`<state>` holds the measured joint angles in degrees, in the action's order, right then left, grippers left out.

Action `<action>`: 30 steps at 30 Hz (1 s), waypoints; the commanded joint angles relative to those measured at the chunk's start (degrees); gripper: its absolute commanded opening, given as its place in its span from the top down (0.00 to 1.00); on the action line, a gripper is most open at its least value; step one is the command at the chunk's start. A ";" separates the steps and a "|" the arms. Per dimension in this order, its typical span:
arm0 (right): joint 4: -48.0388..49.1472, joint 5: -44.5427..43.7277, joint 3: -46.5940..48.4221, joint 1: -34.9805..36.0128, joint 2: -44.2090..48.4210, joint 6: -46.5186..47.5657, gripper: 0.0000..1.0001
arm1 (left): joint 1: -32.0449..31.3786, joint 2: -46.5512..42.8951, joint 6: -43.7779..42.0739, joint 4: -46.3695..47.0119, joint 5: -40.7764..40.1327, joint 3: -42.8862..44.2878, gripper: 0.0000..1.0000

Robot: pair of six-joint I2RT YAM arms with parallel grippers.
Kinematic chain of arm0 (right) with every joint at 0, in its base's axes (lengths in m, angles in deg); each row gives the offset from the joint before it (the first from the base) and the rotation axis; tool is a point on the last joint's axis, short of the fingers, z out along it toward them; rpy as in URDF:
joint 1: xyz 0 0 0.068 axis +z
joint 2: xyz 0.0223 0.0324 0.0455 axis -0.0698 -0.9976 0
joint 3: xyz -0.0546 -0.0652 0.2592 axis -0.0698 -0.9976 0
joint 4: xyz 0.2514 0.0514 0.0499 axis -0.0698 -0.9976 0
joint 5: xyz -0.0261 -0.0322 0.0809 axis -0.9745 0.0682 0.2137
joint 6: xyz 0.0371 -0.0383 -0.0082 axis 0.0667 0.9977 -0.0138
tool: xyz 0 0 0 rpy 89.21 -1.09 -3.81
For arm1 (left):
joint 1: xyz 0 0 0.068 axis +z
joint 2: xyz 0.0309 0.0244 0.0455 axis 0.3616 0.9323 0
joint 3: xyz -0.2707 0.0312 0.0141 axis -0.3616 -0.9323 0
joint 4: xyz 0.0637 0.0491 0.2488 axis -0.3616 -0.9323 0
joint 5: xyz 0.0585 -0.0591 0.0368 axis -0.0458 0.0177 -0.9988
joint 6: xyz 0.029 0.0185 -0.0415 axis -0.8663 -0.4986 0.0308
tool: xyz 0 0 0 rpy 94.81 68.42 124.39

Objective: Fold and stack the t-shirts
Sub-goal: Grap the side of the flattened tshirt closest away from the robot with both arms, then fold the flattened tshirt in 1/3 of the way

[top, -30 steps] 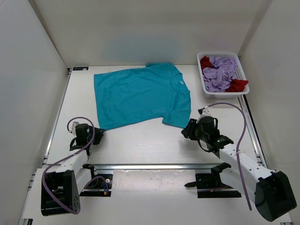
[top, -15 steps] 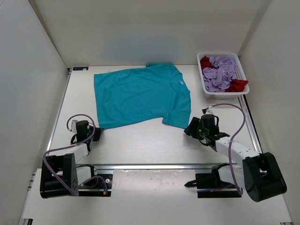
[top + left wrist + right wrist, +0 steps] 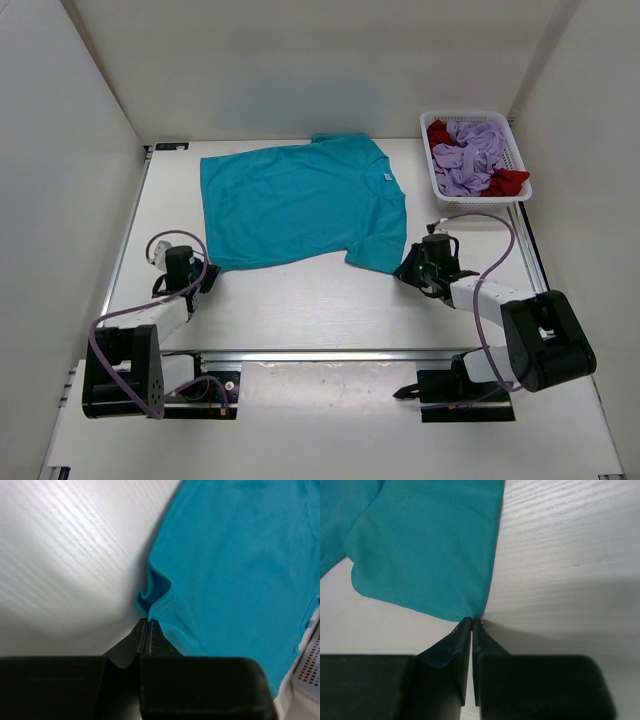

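- Top view: the teal t-shirt (image 3: 300, 205) lies spread flat on the table (image 3: 300, 315), ahead of both claws and between them.
- The left claw (image 3: 207, 277) sits low at the shirt's near left corner. The right claw (image 3: 404, 269) sits low at the tip of the near right sleeve.
- Beyond the right claw, well apart from it, the white basket (image 3: 521, 170) holds the lavender t-shirt (image 3: 475, 155) and the red t-shirt (image 3: 508, 182), both crumpled.
- Left wrist view: the left claw (image 3: 148, 626) is closed tight, its two tips pressed together. They pinch the hem corner of the teal t-shirt (image 3: 235, 570), which rises in a small fold just ahead of the tips. The rest of the shirt runs ahead and to the right.
- Right wrist view: the right claw (image 3: 471, 624) is narrow, with only a thin slit between the tips. It grips the sleeve corner of the teal t-shirt (image 3: 430, 545). The sleeve spreads ahead and to the left, and bare table (image 3: 560, 555) lies on the right.
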<state>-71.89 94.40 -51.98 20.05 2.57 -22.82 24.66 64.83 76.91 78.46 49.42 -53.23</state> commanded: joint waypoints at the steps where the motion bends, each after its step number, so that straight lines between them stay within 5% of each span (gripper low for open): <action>1: -0.56 -2.40 0.72 0.21 0.77 -0.23 0.98 | -1.88 -0.22 -3.88 -2.05 -2.37 3.46 1.00; 7: -5.73 -2.92 -1.47 1.17 10.14 0.83 1.00 | -1.09 -2.85 -8.44 -6.78 3.06 5.91 1.00; 14: -28.58 -12.76 -5.97 10.56 37.64 -5.92 1.00 | 0.75 -13.56 -17.84 -19.70 10.19 5.13 1.00; 22: -50.12 -13.21 0.00 17.76 54.01 -13.48 1.00 | 8.84 -23.60 -25.76 -34.39 17.57 5.13 1.00; 27: -50.16 -14.89 0.72 21.39 52.37 -14.20 1.00 | 6.38 -25.98 -25.15 -36.24 16.08 5.49 1.00; 30: -44.45 -11.29 0.97 15.17 46.50 -7.63 1.00 | 9.36 -25.54 -25.15 -35.72 18.90 6.88 1.00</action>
<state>-120.28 82.03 -52.59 38.74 53.76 -33.99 32.01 39.59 52.93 44.28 65.33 -48.53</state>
